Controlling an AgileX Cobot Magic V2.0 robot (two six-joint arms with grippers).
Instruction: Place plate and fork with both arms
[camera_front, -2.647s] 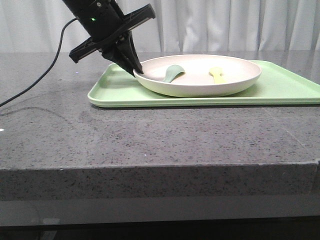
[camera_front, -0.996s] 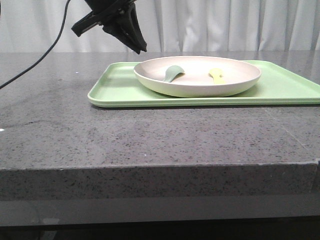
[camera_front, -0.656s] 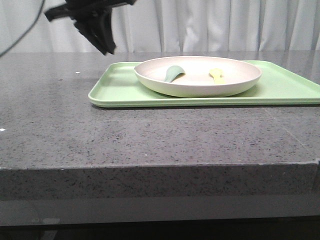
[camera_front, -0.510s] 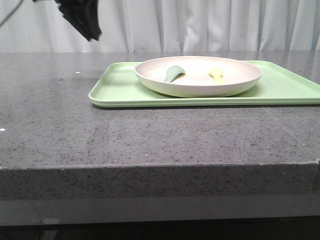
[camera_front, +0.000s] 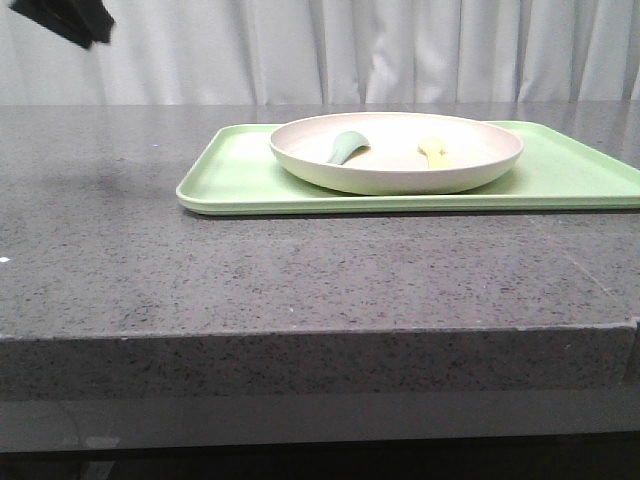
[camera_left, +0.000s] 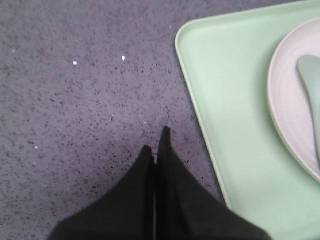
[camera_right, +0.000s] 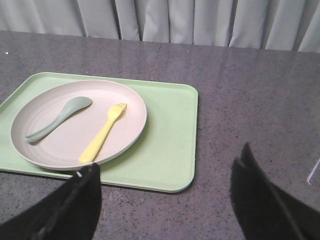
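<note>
Round off-white matte plate (camera_right: 75, 125) sat centre-frame on light green tray (camera_right: 170, 150), slim pale-yellow plastic fork (camera_right: 102, 132) inside; placement looked done; left gripper (camera_left: 156, 145) closed, empty; right gripper (camera_right: 165, 200) wide apart, empty

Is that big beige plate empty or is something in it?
Not empty: the round off-white plate holds a pale-yellow plastic fork and a grey-green spoon, lying apart.

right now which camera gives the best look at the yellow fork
The right wrist view: it looks down on the whole fork, tines to handle, lying in the plate beside the grey-green spoon. The front view shows only a foreshortened yellow sliver over the rim. The left wrist view misses it entirely.
</note>
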